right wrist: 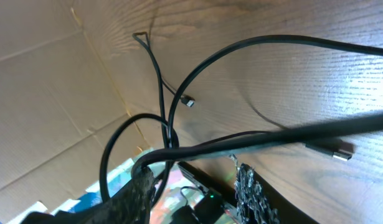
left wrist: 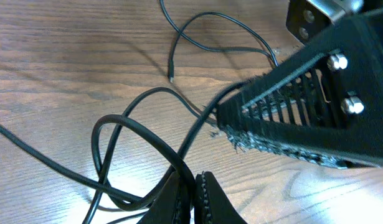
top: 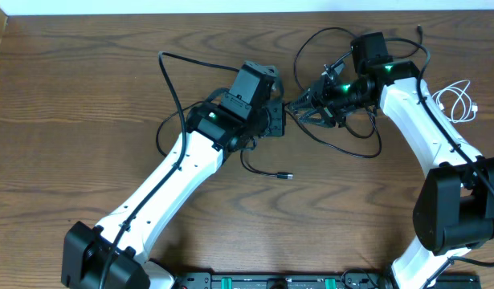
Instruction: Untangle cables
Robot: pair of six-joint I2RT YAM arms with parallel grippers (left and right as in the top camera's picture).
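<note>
Left pincer (left wrist: 192, 190): clenched, fingertips pressed together; the black cord (right wrist: 303, 39) ran right into the tips and looked pinched there.
Right pincer (right wrist: 191, 180): released, its two fingers stood apart, and a stretch of the black cord lay across the gap, draped over one finger.
Pincers together: nose to nose near the middle of the table (top: 70, 120), just beside each other.
Black cord: sprawled in loose loops around and under the right pincer, crossing itself several times; one strand trailed off past the left arm.
Plug end (top: 286, 175): lay flat on the wood, below the left pincer, free of both.
White cord (top: 459, 100): coiled loosely at the right edge of the table, beside the right arm, well apart from the black tangle and touched by neither pincer.
Cardboard (right wrist: 42, 93): a sheet standing past the table edge, seen from the right wrist.
</note>
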